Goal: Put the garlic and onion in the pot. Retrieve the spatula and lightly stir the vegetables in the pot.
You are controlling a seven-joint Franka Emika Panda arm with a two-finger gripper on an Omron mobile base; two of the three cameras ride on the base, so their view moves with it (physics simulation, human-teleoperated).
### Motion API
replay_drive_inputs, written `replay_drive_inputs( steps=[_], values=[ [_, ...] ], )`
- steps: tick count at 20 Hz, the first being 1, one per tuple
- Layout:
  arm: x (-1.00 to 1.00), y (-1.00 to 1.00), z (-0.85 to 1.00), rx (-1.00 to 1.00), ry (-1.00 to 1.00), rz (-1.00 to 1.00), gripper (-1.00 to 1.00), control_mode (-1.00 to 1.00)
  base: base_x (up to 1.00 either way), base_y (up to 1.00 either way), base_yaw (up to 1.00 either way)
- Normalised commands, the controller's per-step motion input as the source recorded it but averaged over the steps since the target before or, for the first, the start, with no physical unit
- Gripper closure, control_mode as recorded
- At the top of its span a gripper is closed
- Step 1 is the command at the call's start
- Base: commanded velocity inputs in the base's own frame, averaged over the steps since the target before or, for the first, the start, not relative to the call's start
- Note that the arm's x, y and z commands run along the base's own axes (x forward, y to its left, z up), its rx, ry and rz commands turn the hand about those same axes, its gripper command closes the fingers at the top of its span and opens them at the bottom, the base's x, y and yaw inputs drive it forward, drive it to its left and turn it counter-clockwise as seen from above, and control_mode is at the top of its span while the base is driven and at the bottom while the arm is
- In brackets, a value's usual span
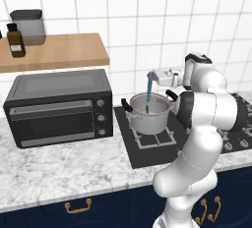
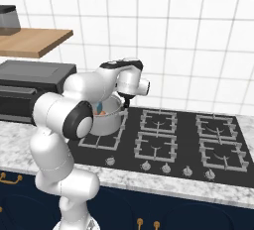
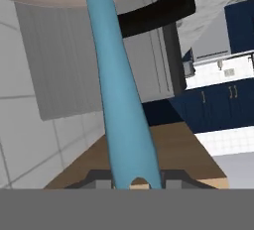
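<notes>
Teal spatula (image 1: 148, 90) stands upright, blade down inside the pot (image 1: 149, 117) on the stove, where the onion (image 1: 143, 112) sits; gripper (image 1: 156, 76) clamped on its handle above the rim, placed for stirring.

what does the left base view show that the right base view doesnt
Left base view: the gripper holding the spatula upright with its tip down in the pot, the onion inside, and a brown bottle on the shelf. Right base view: the other burners and the stove knobs. Both: the pot, the toaster oven and the wooden shelf.
</notes>
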Motion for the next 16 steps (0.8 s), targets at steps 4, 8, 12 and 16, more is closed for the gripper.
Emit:
replay_drive_inputs(
  steps=[4,8,12,16],
  values=[
    [0.27,0.0,-0.68,-0.09,0.04,-0.07,1.0,-1.0,0.0,0.0,0.0],
    [0.22,0.0,-0.38,-0.09,-0.01,-0.03,1.0,-1.0,0.0,0.0,0.0],
    [-0.17,0.11,0.21,0.02,-0.15,0.0,1.0,-1.0,0.0,0.0,0.0],
    [-0.25,0.3,0.68,0.16,-0.13,0.0,1.0,-1.0,0.0,0.0,0.0]
  ],
)
